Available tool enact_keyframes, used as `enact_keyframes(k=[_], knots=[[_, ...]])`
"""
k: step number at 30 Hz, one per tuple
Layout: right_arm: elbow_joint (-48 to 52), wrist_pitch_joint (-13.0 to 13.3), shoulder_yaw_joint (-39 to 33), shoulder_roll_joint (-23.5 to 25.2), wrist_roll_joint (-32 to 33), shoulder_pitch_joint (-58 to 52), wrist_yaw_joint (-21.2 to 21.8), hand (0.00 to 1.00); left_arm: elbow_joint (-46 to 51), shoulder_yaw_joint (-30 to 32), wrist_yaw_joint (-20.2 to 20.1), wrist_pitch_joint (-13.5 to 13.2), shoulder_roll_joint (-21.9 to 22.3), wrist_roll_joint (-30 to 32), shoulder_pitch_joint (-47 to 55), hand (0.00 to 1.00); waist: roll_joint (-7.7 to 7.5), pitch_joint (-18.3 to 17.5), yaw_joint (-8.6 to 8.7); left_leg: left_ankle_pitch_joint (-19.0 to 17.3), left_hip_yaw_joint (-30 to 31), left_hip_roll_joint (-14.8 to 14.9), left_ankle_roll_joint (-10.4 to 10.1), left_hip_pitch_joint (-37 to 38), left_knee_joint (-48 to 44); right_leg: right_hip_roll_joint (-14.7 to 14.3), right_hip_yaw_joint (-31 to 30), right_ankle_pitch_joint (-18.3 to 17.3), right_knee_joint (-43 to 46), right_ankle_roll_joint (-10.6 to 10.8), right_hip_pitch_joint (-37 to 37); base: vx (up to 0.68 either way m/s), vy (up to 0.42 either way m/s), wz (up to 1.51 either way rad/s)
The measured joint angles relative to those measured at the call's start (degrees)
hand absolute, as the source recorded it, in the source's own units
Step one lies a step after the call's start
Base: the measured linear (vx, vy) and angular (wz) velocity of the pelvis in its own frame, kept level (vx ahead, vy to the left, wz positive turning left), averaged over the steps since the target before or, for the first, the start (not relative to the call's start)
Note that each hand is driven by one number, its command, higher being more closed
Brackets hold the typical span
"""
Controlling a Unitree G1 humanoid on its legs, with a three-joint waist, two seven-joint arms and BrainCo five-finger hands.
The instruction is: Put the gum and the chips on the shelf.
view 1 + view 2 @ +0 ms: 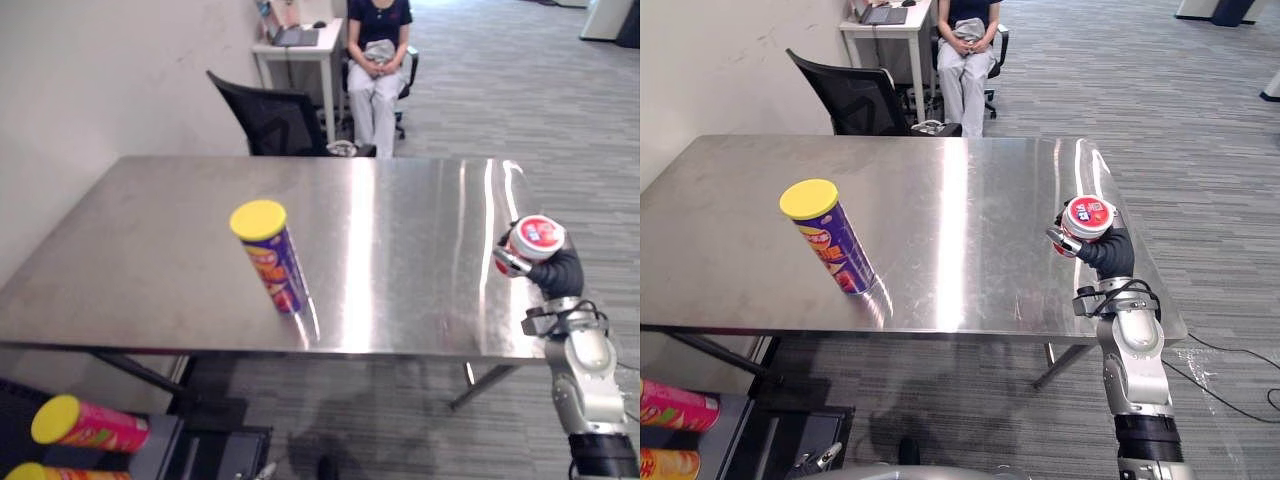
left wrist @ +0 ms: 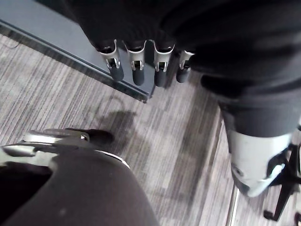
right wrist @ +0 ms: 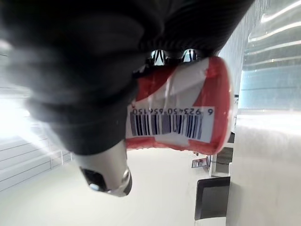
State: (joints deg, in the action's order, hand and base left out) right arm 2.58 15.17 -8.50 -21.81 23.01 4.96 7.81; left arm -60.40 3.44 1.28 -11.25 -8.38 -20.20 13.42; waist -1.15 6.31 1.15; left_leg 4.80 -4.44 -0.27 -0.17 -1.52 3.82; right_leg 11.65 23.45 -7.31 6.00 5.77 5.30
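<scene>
So far nothing's shelved: right hand (image 1: 1108, 255) is clamped round the gum (image 1: 1087, 217) at the bench's (image 1: 970, 200) right edge, chips (image 1: 835, 250) stand untouched left of bench centre, left hand (image 2: 136, 70) idle, fingers straight, empty.

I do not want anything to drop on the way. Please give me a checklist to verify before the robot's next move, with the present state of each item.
1. Gum tub in the right hand: ok, fingers curled round it.
2. Grip firm enough to carry: cannot tell.
3. Chips can standing on the table: ok, untouched.
4. Left hand free for the chips: ok, fingers straight, holding nothing.
5. Free place to set them down: cannot tell; a pink can stands low at the robot's left.
6. Person seated beyond the table: ok, apart from both arms.
</scene>
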Motion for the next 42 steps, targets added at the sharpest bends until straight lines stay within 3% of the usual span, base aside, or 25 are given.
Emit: enact_keyframes(k=[3,6,8,9,10,11,13,15,16,17,18,19,20,21,22,24,29,33,37,42], knots=[[-0.02,-0.16,1.72,0.95,2.33,3.16,0.22,1.0,0.51,1.44,0.0,-0.08,0.54,-1.58,-0.69,0.0,0.39,2.97,-0.42,-1.92,2.35,1.5,-0.8,-4.87,-7.57,-1.7,0.53,-0.1,0.34,-0.23,-0.18,-0.14,-0.062,0.38],[-0.04,-0.1,5.82,3.06,2.18,4.82,0.71,1.0,0.76,1.48,0.09,-0.09,1.66,-2.7,-0.66,0.0,1.67,4.57,-2.81,-2.93,3.14,3.79,-1.63,-7.21,-11.79,-3.87,1.07,-1.28,2.34,-1.91,-0.5,-0.18,-0.097,0.14],[0.02,-0.07,8.13,3.35,1.73,4.97,1.43,1.0,1.54,1.58,0.09,-0.13,2.47,-4.56,-0.12,0.0,2.66,4.96,-3.8,-4.37,1.62,5.16,-0.77,-8.48,-12.26,-4.74,1.99,-3.2,4.74,-1.9,-1.19,-0.19,-0.12,0.4],[0.07,0.1,8.55,3.39,1.7,4.93,1.42,1.0,1.69,1.71,0.04,-0.26,2.74,-4.56,0.17,0.0,3.17,5.22,-3.39,-5.68,-1.67,6.5,1.16,-8.9,-11.99,-5.29,2.32,-3.9,4.93,-2.32,-1.2,-0.16,-0.163,1.06],[0.08,0.53,7.84,3.22,1.67,4.79,1.28,1.0,1.56,2.23,-0.08,-0.5,2.93,-4.56,0.16,0.0,2.39,5.19,-2.65,-6.92,-7.09,8.32,3.17,-9.61,-12.69,-4.65,4.44,-3.97,4.17,-3.24,-1.39,-0.15,-0.136,1.22],[0.18,0.96,6.84,3.08,1.6,4.46,1.23,1.0,1.49,2.49,-0.17,-0.62,3.02,-4.55,-0.02,0.0,2.2,5.11,-2.52,-6.8,-9.69,9.61,3.89,-10.65,-14.53,-4.19,6.33,-3.66,4.48,-3.89,-1.76,-0.13,-0.022,1.26],[0.35,1.87,3.27,2.98,1.58,3.87,0.58,1.0,1.5,3.81,-0.27,-0.72,3.23,-4.51,-0.21,0.0,2.45,4.92,-2.82,-6.28,-17.97,13.69,6.05,-13.8,-28.12,-1.71,12.61,-4.6,8.46,-5.02,-3.31,-0.1,-0.008,1.11],[1.21,1.89,2.02,2.32,1.61,3.26,0.32,1.0,1.54,4.21,-0.17,-0.72,3.56,-4.49,0.23,0.0,2.28,4.82,-2.87,-10.25,-22.29,16.39,7.32,-13.24,-36.67,0.32,15.6,-5.29,10.79,-4.93,-3.59,-0.01,0.006,0.84],[2.36,1.95,1.32,1.6,1.82,3.18,0.25,1.0,1.72,4.34,-0.3,-0.79,4.0,-4.41,0.87,0.0,3.5,3.98,-2.94,-10.86,-25.01,19.24,7.58,-13.18,-40.94,1.87,17.96,-6.36,14.0,-4.94,-4.8,-0.04,0.026,1.12],[3.21,2.05,0.89,0.68,1.93,3.06,0.27,1.0,1.69,4.18,-0.36,-1.19,4.23,-4.37,1.13,0.0,2.79,3.72,-2.67,-8.33,-27.96,17.77,8.76,-14.82,-40.79,3.28,18.67,-7.75,16.78,-3.42,-6.17,-0.06,0.016,1.23],[3.22,2.0,0.8,0.08,1.93,2.77,0.3,1.0,1.76,4.19,-0.43,-1.72,4.06,-4.35,1.53,0.0,1.74,2.91,-2.63,-6.22,-27.88,15.27,8.49,-14.85,-36.52,3.92,18.8,-8.22,15.83,-3.32,-6.76,-0.1,-0.032,1.57],[3.27,2.08,-0.05,-0.27,1.99,2.22,0.42,1.0,1.66,4.52,-0.44,-2.28,3.43,-4.28,1.46,0.0,0.59,1.79,-2.24,-2.14,-25.83,9.66,7.01,-13.17,-25.35,4.0,19.16,-6.69,11.19,-4.28,-6.74,-0.11,-0.012,1.43],[3.24,2.09,-0.63,-0.16,2.06,1.93,0.37,1.0,1.3,5.06,-0.47,-2.38,3.29,-4.25,1.36,0.0,0.2,1.4,-1.75,-1.56,-25.45,7.75,6.97,-11.54,-20.9,4.11,21.53,-4.94,8.84,-4.23,-5.79,-0.13,-0.021,1.33],[2.76,2.15,-1.04,0.25,2.09,2.16,0.29,1.0,0.81,5.97,-0.52,-2.51,3.18,-4.21,1.41,0.0,-0.01,1.51,-2.21,-4.39,-28.07,8.63,7.4,-9.83,-23.85,4.21,23.74,-3.82,7.65,-3.61,-4.82,-0.09,-0.038,0.9],[2.65,2.15,-0.65,0.31,2.18,1.63,0.15,1.0,0.04,6.14,-0.55,-2.47,3.46,-3.92,2.14,0.0,0.01,1.48,-2.74,-7.13,-31.55,11.25,5.6,-6.43,-26.58,4.62,25.34,-3.75,8.38,-3.81,-3.91,-0.09,-0.028,0.87],[2.88,2.59,-0.91,-0.33,2.19,0.28,-0.09,1.0,-1.38,6.06,-1.27,-2.34,4.11,-3.7,2.76,0.0,0.69,0.5,-2.19,-7.68,-32.6,11.91,3.99,-2.88,-22.84,5.62,28.46,-3.74,9.36,-3.8,-3.93,-0.08,0.062,0.87],[2.71,2.74,-3.13,-0.3,1.67,-2.48,-3.76,1.0,-2.42,3.17,-2.42,-3.94,3.93,-3.34,1.94,0.0,3.53,-1.5,0.84,-7.67,-32.26,5.47,1.73,-2.96,-8.59,12.15,37.01,-4.1,17.51,-3.43,-6.97,-0.11,0.221,0.9],[2.06,2.75,-3.21,1.15,-0.38,-3.42,-5.01,1.0,-2.3,1.21,-1.96,-4.69,2.51,-3.88,2.22,0.0,1.79,-1.43,-0.01,-4.29,-29.8,-0.53,2.49,-1.07,0.82,16.64,38.58,-2.91,20.6,-3.66,-7.82,-0.11,0.204,0.42],[1.44,2.76,-1.92,2.76,-0.63,-3.46,-5.4,1.0,-2.27,0.97,-1.58,-4.77,2.44,-6.02,3.01,0.0,1.73,-1.59,-0.64,-4.19,-28.29,-1.85,2.44,-1.17,1.94,16.04,38.69,0.21,18.18,-5.24,-7.02,-0.08,0.183,0.17],[1.41,2.77,-1.52,2.74,-2.89,-3.38,-5.18,1.0,-2.28,1.84,-1.56,-4.79,2.48,-6.23,3.18,0.0,2.21,-1.29,-1.56,-4.71,-27.88,-1.74,3.01,-1.52,1.96,13.9,35.65,0.29,15.55,-5.09,-7.29,-0.01,0.079,0.14]])
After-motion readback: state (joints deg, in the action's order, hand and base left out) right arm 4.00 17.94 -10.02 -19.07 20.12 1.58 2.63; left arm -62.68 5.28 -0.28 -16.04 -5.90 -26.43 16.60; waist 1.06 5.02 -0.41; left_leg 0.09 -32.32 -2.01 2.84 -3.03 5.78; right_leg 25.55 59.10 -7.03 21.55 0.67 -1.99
